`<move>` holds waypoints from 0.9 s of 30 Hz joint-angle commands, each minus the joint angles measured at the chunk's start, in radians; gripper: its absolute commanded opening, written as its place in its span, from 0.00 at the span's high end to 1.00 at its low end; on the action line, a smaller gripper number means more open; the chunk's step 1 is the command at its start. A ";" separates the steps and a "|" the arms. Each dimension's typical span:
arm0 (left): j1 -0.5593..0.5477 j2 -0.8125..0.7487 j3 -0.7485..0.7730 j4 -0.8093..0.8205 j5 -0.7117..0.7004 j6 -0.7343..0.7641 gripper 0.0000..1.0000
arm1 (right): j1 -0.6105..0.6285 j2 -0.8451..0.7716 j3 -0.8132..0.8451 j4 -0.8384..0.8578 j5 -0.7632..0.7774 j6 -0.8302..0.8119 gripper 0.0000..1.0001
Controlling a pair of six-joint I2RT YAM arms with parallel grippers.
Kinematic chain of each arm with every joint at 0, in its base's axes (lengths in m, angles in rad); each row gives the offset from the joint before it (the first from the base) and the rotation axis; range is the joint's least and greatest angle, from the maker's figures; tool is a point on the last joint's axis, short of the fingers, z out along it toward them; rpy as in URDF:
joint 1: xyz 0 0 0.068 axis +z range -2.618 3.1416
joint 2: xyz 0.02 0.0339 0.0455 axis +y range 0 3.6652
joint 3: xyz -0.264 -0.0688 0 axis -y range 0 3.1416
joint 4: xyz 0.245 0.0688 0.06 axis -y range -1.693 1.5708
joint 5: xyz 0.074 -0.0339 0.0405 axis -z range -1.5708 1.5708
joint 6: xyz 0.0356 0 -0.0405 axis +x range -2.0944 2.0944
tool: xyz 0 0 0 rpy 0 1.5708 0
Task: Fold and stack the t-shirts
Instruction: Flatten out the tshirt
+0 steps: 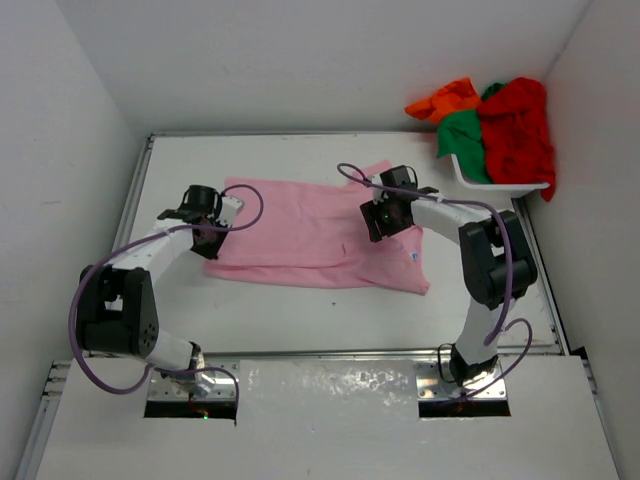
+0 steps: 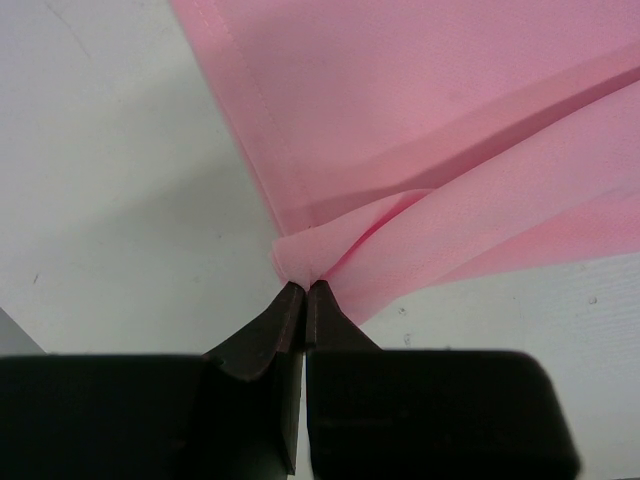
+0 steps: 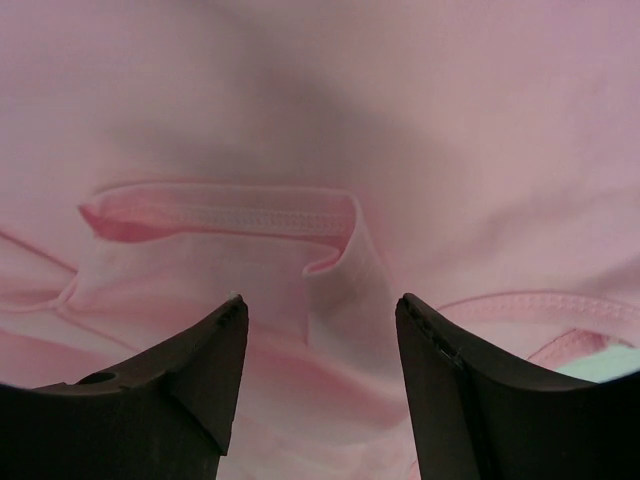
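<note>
The light pink t-shirt [image 1: 290, 230] lies spread across the middle of the table. My left gripper [image 1: 212, 240] is at its left edge, and in the left wrist view it [image 2: 304, 286] is shut on a bunched fold of the pink cloth [image 2: 430, 120]. My right gripper [image 1: 380, 222] hovers over the shirt's right part. In the right wrist view it [image 3: 320, 305] stands open just above a turned-over hem of the pink cloth [image 3: 300, 100], with nothing pinched between its fingers. The red t-shirt [image 1: 515, 130], the green one [image 1: 462, 135] and the orange one [image 1: 445, 100] are heaped at the back right.
A white basket [image 1: 500, 183] at the table's back right corner holds the heap of shirts, the red one hanging over its right side. White walls close in the table on the left, back and right. Bare white table [image 1: 300, 315] shows in front of the pink shirt.
</note>
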 commanded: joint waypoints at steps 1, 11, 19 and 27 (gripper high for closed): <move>0.012 -0.002 0.001 0.027 -0.005 -0.007 1.00 | 0.004 0.020 0.053 0.052 0.040 -0.031 0.42; 0.012 0.006 0.001 0.025 -0.016 -0.005 1.00 | 0.003 0.089 0.093 0.024 0.047 -0.044 0.77; 0.012 0.037 0.045 0.058 0.044 0.004 1.00 | -0.022 0.123 0.170 0.059 0.057 -0.037 1.00; 0.020 0.378 0.841 0.053 0.128 -0.121 1.00 | -0.158 0.376 1.224 -0.025 -0.028 0.195 1.00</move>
